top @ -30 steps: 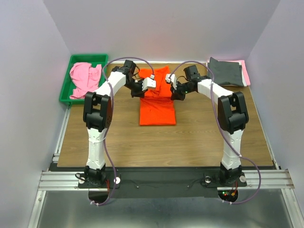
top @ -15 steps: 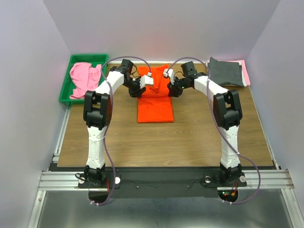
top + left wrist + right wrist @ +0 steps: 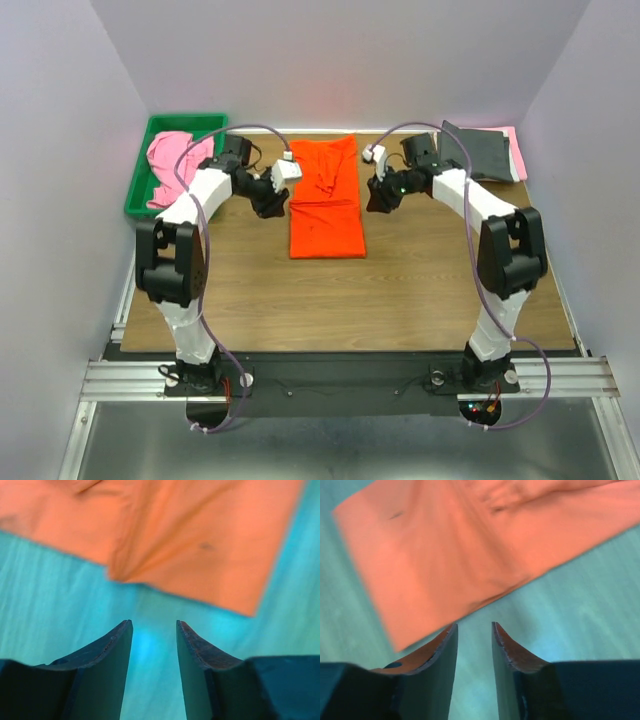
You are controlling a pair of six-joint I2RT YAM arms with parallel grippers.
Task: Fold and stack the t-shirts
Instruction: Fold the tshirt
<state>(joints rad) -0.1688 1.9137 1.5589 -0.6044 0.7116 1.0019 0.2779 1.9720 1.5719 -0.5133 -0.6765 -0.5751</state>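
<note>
Wooden table [image 3: 400, 290]: I see the orange t-shirt [image 3: 325, 200] far centre, folded into a long strip, probably one fold short. Left gripper [image 3: 154, 625] and right gripper [image 3: 474, 626] flank it, fingers apart, empty. Dark grey t-shirt [image 3: 478, 152] lies folded far right; pink t-shirt [image 3: 178, 165] lies crumpled in the green tray [image 3: 140, 195].

a: where can an arm pass freely?
b: the near half of the table [image 3: 400, 290] is bare wood from edge to edge, and so are the strips on both sides of the orange t-shirt [image 3: 325, 215].
a: and what's in the way?
b: the corners. far left is the green tray [image 3: 136, 195] heaped with a pink t-shirt [image 3: 172, 160]. far right is the dark grey t-shirt [image 3: 478, 152], lying on a second pink t-shirt [image 3: 518, 152]. walls [image 3: 330, 60] close three sides.
a: the arms themselves?
b: the left gripper [image 3: 152, 625] and right gripper [image 3: 474, 626] flank the orange cloth, jaws parted, nothing between them.
</note>
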